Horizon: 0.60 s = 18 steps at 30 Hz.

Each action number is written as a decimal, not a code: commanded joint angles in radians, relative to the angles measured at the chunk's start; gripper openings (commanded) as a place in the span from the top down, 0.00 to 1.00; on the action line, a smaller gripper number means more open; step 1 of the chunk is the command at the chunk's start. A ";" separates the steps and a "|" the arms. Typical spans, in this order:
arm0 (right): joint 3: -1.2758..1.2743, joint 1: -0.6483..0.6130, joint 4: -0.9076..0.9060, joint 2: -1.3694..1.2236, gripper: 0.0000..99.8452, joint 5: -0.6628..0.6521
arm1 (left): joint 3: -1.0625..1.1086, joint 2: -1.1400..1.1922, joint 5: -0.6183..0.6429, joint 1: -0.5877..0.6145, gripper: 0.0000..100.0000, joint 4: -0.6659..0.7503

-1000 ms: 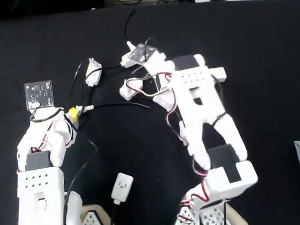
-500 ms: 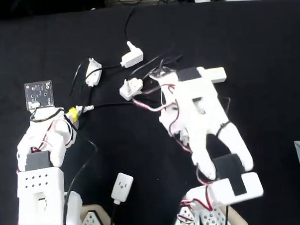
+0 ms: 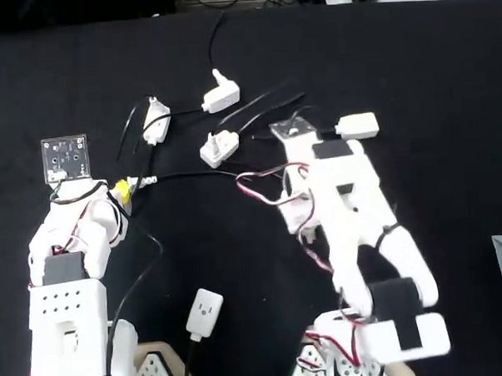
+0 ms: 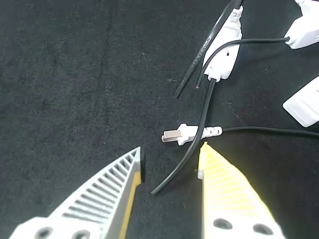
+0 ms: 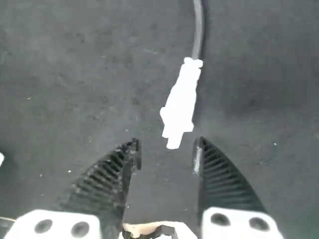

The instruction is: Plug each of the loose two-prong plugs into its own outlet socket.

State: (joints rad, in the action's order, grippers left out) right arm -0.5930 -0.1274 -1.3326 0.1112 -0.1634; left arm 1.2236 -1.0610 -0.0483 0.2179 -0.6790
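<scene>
In the left wrist view a small white two-prong plug [image 4: 192, 135] on a black cable lies just ahead of my open left gripper [image 4: 169, 149], beside its yellow finger [image 4: 227, 189]. From above, that plug [image 3: 142, 182] sits next to the left gripper [image 3: 122, 192]. In the right wrist view another white plug [image 5: 180, 107] lies on the cloth just beyond the open right gripper [image 5: 165, 145], touching neither black finger. From above, the right gripper [image 3: 288, 130] is mid-table. One white outlet socket [image 3: 218, 146] lies to its left, and another [image 3: 204, 311] lies near the front.
A white angled plug [image 3: 220, 93] and a slim white connector [image 3: 155, 121] lie at the back with loose black cables. A white block [image 3: 356, 123] sits right of the right gripper. A small square board [image 3: 65, 157] lies far left. The table is covered in black cloth.
The right arm has drawn back and to the right from the cluster of plugs, uncovering the angled plug and the nearby socket. The left arm has kept still.
</scene>
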 commanded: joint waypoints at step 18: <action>0.266 0.058 0.008 -0.348 0.82 0.012 | -0.007 -0.006 -0.009 0.001 0.81 0.021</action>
State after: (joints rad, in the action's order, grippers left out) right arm -0.3782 -0.0844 -1.3265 -0.2202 -0.1634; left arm 1.2236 -1.0610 -0.0483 0.2179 -0.6790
